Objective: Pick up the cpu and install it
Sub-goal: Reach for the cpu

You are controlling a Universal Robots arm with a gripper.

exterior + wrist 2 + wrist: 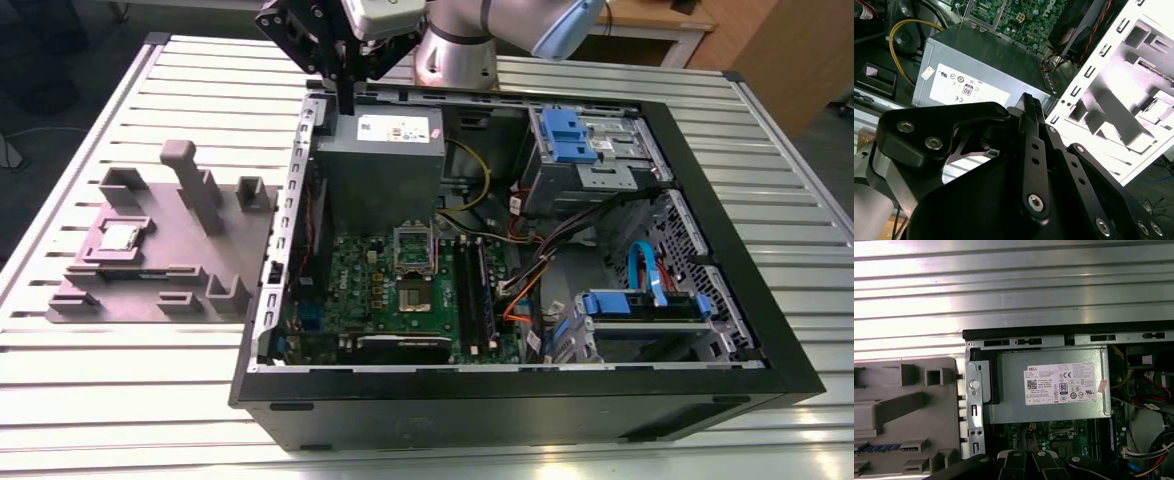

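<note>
The cpu (120, 236) is a small silver square lying flat in a recess of the grey fixture (160, 270), on the exterior view's left of the open computer case (534, 390). My gripper (346, 106) hangs above the case's back left corner, over the grey power supply (380, 160), well away from the cpu. Its thin black fingers are pressed together with nothing between them. In the second wrist view the gripper (1029, 98) points at the power supply (974, 75). The motherboard's cpu socket (415, 290) lies open in the case, also seen in the first wrist view as the socket (1061, 427).
The fixture carries upright grey posts (200, 190) close to the cpu. Inside the case are blue drive cages (567, 135), orange and blue cables (641, 265) and black memory sticks (470, 290) beside the socket. A ribbed metal table (134, 400) carries everything.
</note>
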